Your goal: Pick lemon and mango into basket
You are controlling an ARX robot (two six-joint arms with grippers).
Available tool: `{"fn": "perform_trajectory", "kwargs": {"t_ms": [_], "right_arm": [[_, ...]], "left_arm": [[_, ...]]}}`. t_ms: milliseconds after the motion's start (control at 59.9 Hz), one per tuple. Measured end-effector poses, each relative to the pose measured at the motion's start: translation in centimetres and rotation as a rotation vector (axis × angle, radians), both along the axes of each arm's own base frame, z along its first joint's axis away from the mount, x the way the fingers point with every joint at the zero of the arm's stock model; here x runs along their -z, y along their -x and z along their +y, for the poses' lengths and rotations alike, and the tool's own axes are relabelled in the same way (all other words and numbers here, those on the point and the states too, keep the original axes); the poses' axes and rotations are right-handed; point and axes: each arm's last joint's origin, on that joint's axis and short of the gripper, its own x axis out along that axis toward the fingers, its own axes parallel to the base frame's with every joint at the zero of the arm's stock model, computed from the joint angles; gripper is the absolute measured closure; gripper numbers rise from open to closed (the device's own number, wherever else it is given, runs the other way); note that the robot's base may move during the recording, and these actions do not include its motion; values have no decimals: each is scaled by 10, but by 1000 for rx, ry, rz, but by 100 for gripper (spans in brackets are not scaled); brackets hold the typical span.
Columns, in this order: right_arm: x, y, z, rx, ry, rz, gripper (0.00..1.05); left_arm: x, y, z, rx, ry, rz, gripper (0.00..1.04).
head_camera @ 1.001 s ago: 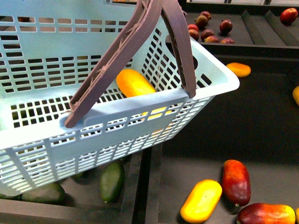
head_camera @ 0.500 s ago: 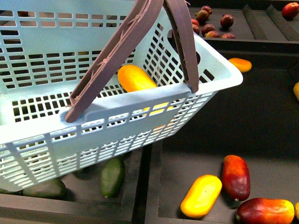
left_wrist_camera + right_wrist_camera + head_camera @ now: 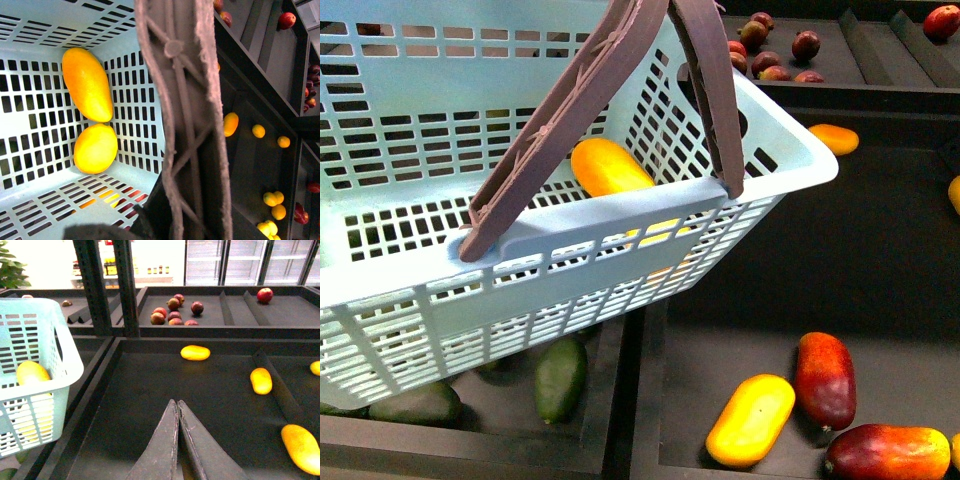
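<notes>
- Left wrist view: golden oval lemon and long yellow-orange mango lay touching in pale turquoise slotted plastic basket.
- Left gripper's fingers: cannot tell.
- Right gripper fingers pressed together, empty.

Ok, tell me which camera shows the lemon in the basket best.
The left wrist view: the lemon lies fully visible on the basket floor, touching the mango. The front view shows only yellow through the slots; the right wrist view shows one yellow fruit, unclear which.
</notes>
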Motion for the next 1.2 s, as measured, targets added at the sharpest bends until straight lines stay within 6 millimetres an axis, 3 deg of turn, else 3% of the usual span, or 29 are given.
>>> {"fn": "perform_trajectory", "kwargs": {"t_ms": [384,567,684,834,1201], "right_arm": [[3,12,0,2,2,6,102],[3,12,0,2,2,5,69],[3,12,0,2,2,5,38],[3,12,0,2,2,5,10],[3,12,0,3,2,6,9]], "left_arm": [[0,0,0,0,0,0,100],[0,0,0,0,0,0,100],[0,0,0,0,0,0,100],[0,0,0,-1,-1,0,100],[0,2,-5,25,19,11,100]]}}
